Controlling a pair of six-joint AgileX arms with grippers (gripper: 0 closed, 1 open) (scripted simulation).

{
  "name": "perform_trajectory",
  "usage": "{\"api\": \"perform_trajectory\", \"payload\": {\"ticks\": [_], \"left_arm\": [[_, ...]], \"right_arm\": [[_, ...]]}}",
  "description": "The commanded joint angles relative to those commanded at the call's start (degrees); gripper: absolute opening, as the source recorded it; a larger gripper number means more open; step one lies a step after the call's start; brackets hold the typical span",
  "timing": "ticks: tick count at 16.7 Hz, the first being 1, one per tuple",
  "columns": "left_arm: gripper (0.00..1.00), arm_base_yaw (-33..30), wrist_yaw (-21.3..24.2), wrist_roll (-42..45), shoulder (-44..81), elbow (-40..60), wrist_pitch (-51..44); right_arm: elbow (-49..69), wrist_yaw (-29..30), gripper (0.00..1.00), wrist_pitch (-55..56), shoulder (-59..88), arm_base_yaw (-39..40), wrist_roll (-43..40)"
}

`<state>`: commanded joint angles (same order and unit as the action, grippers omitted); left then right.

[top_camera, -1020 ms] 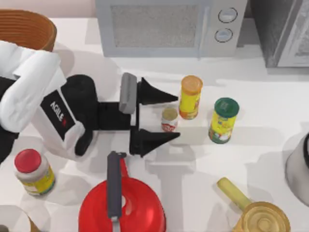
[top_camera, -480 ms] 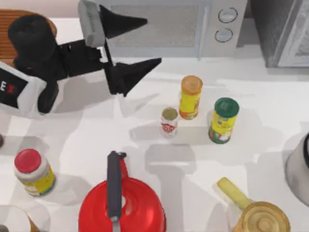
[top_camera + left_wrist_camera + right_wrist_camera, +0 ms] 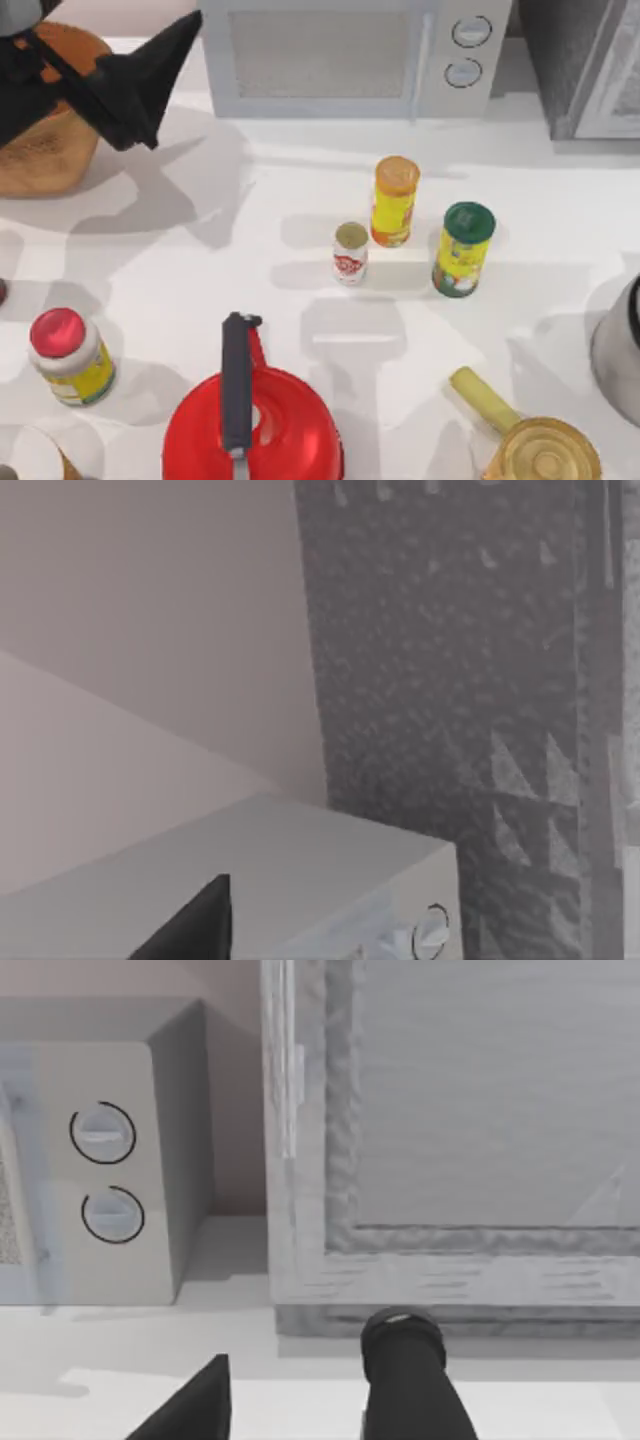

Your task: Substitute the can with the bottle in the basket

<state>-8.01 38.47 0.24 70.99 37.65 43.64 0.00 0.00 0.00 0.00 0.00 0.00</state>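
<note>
The left gripper has let go of the can and swung up and away. It now hangs over the basket, which lies right beneath the jaws. A second ago the jaws stood spread on either side of the can; here I cannot tell how they stand.

Well out from the jaws, toward the middle of the table, stands the can, upright and out of the basket. By my judgement the first half of the swap is done and the bottle is next. A dark reddish sliver below the jaws at the table's left edge may be the bottle; I cannot tell.

Just beyond the can are the yellow canister and the green-lidded canister. The red-capped jar and red pot crowd the table's front. The right gripper sits parked facing the large grey box right of the microwave.
</note>
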Motion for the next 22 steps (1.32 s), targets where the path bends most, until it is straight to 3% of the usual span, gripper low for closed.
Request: {"api": "perform_trajectory", "payload": {"ticks": [7,12,16,22], "left_arm": [[1.0,4.83,-22.63,-0.21,-40.4,-20.85,-23.81],[1.0,7.18,-33.97,-0.26,-61.93,-32.47,-37.46],[1.0,7.96,-38.14,-0.25,-70.32,-37.25,-43.17],[1.0,7.84,-38.38,-0.24,-70.78,-37.51,-43.55]], "right_arm": [[0.0,0.0,1.0,0.0,0.0,0.0,0.0],[0.0,0.0,1.0,0.0,0.0,0.0,0.0],[0.0,0.0,1.0,0.0,0.0,0.0,0.0],[0.0,0.0,1.0,0.0,0.0,0.0,0.0]]}}
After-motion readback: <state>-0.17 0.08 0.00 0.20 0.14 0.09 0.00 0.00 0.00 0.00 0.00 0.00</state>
